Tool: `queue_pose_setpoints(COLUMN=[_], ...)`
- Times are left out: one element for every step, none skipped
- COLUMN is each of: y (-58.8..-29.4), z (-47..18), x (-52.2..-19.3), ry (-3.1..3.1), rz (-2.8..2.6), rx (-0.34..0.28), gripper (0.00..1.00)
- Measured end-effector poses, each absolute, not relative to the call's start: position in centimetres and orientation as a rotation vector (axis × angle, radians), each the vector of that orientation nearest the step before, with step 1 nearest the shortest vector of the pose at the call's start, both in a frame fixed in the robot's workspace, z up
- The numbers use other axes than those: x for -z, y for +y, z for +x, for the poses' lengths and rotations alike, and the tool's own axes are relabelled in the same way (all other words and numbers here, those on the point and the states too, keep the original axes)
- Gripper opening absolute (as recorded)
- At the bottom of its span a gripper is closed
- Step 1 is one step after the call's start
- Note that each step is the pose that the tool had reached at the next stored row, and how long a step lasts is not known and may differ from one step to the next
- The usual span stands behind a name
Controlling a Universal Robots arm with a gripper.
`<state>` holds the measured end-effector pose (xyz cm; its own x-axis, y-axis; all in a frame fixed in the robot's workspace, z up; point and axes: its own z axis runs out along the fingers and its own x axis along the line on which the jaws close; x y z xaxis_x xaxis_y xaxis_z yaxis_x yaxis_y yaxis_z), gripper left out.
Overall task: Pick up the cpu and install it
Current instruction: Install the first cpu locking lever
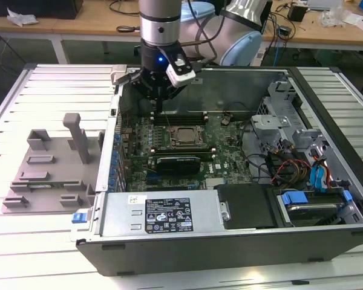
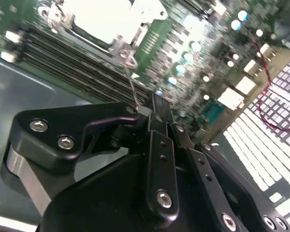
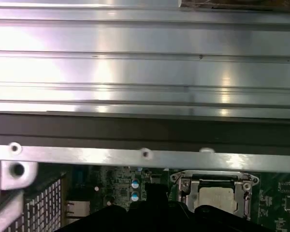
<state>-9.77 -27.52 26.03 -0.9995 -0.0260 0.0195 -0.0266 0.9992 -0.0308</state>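
Observation:
The cpu [image 3: 217,197] lies flat in the socket frame [image 3: 183,186] on the green motherboard, its silvery top plate facing up; it also shows as a bright plate, the cpu [image 2: 99,17], and at the board's middle, the cpu [image 1: 183,137]. My gripper [image 1: 160,104] hangs inside the open case just behind the socket, over the memory slots [image 1: 187,116]. Its black fingers [image 2: 157,125] are pressed together. A thin metal socket lever [image 2: 132,87] runs from the frame's corner to the fingertips and touches them; I cannot tell whether it is pinched.
A grey plastic fixture tray [image 1: 48,169] stands on the slatted table at the exterior view's left. The power supply [image 1: 169,211] lines the case's near side. Drive bays and cables [image 1: 302,169] crowd the exterior view's right. The case wall [image 3: 145,130] rises close by the gripper.

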Motion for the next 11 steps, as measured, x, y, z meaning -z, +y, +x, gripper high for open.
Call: queue_pose_setpoints(y=[-27.5,-27.6,-27.6,-27.6,-27.6,-27.7,-27.7,-27.7,-27.7,-27.8,-27.8], z=[-9.3,-8.9,-8.3,-7.8,-7.2,-6.8,-6.2,-5.9,-5.6,-5.5,-5.5], x=[-26.0,-26.0,-26.0,-26.0,-26.0,-26.0,-26.0,-25.9,-25.8,-25.8,-25.7], ry=[-3.121,-3.12,-3.117,-3.115,-3.112,-3.11,-3.106,-3.104,-3.101,-3.1,-3.1], rz=[0.041,0.041,0.041,0.041,0.041,0.041,0.041,0.041,0.041,0.042,0.042], rx=[-0.048,-0.048,-0.048,-0.048,-0.048,-0.048,-0.048,-0.048,-0.042,-0.032,-0.021], gripper=[0.11,0.11,0.11,0.11,0.11,0.11,0.11,0.11,0.11,0.11,0.11])
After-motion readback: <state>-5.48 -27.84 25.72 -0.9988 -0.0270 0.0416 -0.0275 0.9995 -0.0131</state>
